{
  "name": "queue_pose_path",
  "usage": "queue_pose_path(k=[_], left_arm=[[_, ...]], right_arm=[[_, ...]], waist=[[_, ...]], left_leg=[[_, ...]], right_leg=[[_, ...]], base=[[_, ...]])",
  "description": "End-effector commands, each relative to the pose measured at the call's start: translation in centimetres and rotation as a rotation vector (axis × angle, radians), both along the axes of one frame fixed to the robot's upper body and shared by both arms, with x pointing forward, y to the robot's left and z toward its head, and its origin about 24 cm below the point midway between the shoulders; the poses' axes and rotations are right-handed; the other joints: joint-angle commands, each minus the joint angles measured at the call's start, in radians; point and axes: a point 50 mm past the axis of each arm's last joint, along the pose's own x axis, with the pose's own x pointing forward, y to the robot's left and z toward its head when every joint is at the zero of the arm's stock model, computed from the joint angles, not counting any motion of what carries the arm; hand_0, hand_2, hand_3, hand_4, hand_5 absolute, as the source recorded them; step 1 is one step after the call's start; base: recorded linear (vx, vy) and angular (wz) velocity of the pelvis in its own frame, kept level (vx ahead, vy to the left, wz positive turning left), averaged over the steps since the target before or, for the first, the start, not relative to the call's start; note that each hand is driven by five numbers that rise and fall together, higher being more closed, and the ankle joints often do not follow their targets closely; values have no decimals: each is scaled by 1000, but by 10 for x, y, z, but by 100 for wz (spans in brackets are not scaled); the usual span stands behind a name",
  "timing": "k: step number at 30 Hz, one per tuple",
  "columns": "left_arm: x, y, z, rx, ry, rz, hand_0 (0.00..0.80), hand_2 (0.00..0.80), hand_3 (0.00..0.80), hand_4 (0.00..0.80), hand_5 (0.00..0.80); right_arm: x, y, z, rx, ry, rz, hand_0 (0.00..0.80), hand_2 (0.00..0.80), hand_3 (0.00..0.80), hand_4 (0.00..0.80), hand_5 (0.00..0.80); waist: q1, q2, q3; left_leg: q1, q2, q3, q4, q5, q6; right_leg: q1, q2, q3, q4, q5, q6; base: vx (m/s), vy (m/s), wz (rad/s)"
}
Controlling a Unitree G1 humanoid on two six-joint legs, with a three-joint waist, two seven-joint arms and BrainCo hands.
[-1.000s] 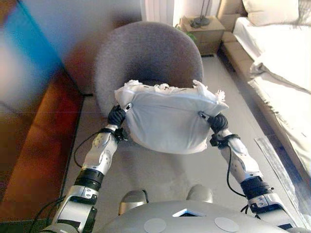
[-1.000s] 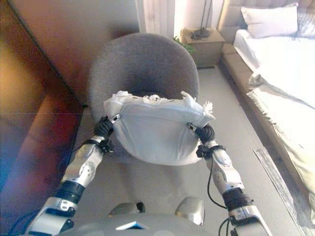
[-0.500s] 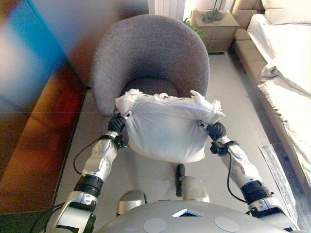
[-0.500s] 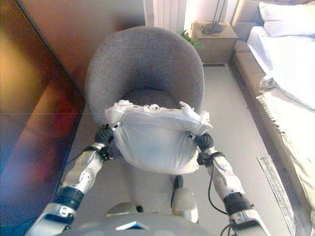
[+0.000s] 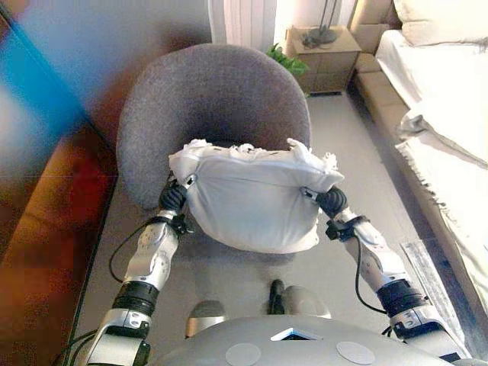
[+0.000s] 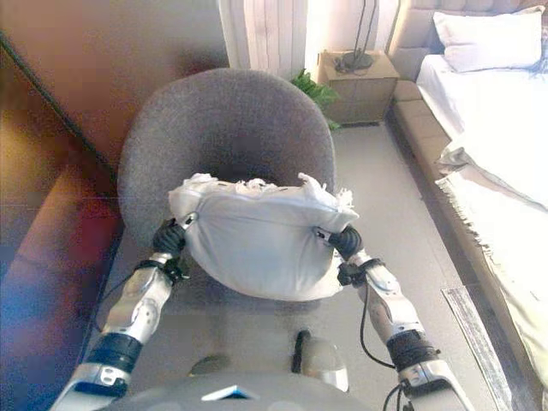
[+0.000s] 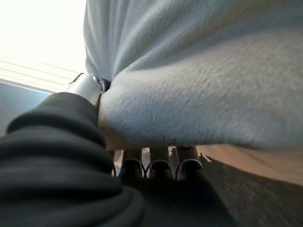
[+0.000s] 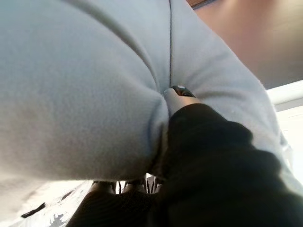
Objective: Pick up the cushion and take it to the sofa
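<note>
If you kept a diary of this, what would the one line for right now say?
cushion: lifted, held between both hands | left robot hand: gripping its left edge | right robot hand: gripping its right edge | grey chair: just beyond

From my feed the grey floor (image 5: 358,145) carries a round grey chair (image 5: 213,99), a wooden nightstand (image 5: 324,53) near a green plant (image 5: 286,59), and a white bed (image 5: 450,99) on the right.

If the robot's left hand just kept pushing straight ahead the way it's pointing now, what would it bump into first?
The left hand is already pressed into the white fringed cushion, so it meets that at once. Beyond the cushion lies the round grey upholstered chair, probably next in line, though depth is hard to judge.
</note>
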Motion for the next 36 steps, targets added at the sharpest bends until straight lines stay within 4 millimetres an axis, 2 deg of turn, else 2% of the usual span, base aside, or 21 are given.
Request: queue_pose_path(k=[1,2,5,8,12,14,16,18,19,20,22,24,25,27,29,33,36], left_arm=[[13,6,45,-23,-254,-9,800,800,800,800,800],[13,8,45,-24,-254,-11,800,800,800,800,800],[12,13,45,-25,-245,-10,800,800,800,800,800],[13,16,45,-16,-240,-6,800,800,800,800,800],[19,18,49,-11,-251,-4,800,800,800,800,800],[23,17,52,-5,-259,-13,800,800,800,800,800],[29,15,57,20,-280,-31,800,800,800,800,800],[36,12,66,34,-298,-39,800,800,800,800,800],[39,11,66,36,-296,-38,800,800,800,800,800],[40,11,66,37,-290,-32,800,800,800,800,800],[43,10,70,32,-298,-24,800,800,800,800,800],[51,11,82,41,-333,-21,800,800,800,800,800],[57,7,92,47,-363,-23,800,800,800,800,800],[76,-3,114,58,-423,-22,800,800,800,800,800],[91,-5,130,56,-461,-21,800,800,800,800,800],[105,-9,145,55,-493,-14,800,800,800,800,800],[119,-14,172,32,-566,15,800,800,800,800,800]], right_arm=[[23,20,53,116,-257,54,800,800,800,800,800],[25,21,55,118,-257,48,800,800,800,800,800],[28,24,56,121,-247,44,800,800,800,800,800],[28,31,56,124,-235,52,800,800,800,800,800],[28,35,54,138,-229,54,800,800,800,800,800],[30,35,56,150,-230,45,800,800,800,800,800],[32,35,60,169,-247,35,800,800,800,800,800],[35,37,64,202,-257,26,800,800,800,800,800],[37,40,65,211,-253,20,800,800,800,800,800],[38,44,63,225,-241,24,800,800,800,800,800],[41,55,64,236,-240,39,800,800,800,800,800],[46,64,73,208,-277,63,800,800,800,800,800],[53,66,81,188,-308,67,800,800,800,800,800],[72,75,104,163,-374,81,800,800,800,800,800],[85,79,123,147,-410,93,800,800,800,800,800],[96,85,142,162,-419,98,800,800,800,800,800],[107,85,164,143,-482,89,800,800,800,800,800]], waist=[[6,-41,-39],[14,-34,-40],[44,-17,-38],[67,-8,-38],[71,5,-36],[66,9,-33],[68,11,-19],[81,11,7],[85,10,18],[88,8,28],[95,-5,48],[96,-14,78],[103,-18,96],[114,-22,138],[112,-22,177],[108,-16,219],[100,-4,268]], left_leg=[[9,-12,25,-161,91,39],[19,-16,5,-259,99,37],[45,-32,-52,-442,98,29],[60,-45,-84,-526,77,25],[76,-51,-69,-587,68,30],[76,-50,-52,-587,66,38],[49,-64,-47,-541,45,58],[14,-83,-38,-482,12,93],[8,-94,-38,-459,-1,103],[10,-99,-30,-444,-10,108],[8,-106,-26,-411,-31,98],[-32,-98,-43,-331,-66,87],[-86,-94,-44,-267,-80,81],[-190,-86,-52,-172,-98,69],[-239,-71,-48,-120,-110,57],[-281,-67,-43,-73,-121,48],[-366,-68,-32,-21,-137,42]], right_leg=[[63,-57,9,-95,56,121],[75,-51,15,-97,48,129],[117,-51,22,-93,20,150],[148,-63,23,-93,0,163],[153,-86,-1,-59,-19,179],[133,-113,-11,-9,-26,192],[98,-157,-17,92,-31,198],[27,-232,-32,274,-2,187],[-3,-259,-29,348,7,178],[-15,-275,-32,368,18,174],[-29,-284,-31,292,49,188],[-34,-256,-12,230,7,201],[-43,-256,-8,229,-19,203],[-94,-264,-12,252,-23,211],[-137,-267,-5,296,-36,220],[-186,-280,-1,367,-56,231],[-266,-289,11,413,-68,234]], base=[[173,84,-1],[180,83,5],[193,76,4],[156,72,-5],[131,143,-34],[102,176,-3],[78,185,17],[48,178,15],[103,141,11],[133,67,-1],[100,-76,-3],[-34,-151,1],[-194,-159,-7],[-298,-146,-2],[-184,-71,-12],[-18,13,-13],[-190,38,-29]])
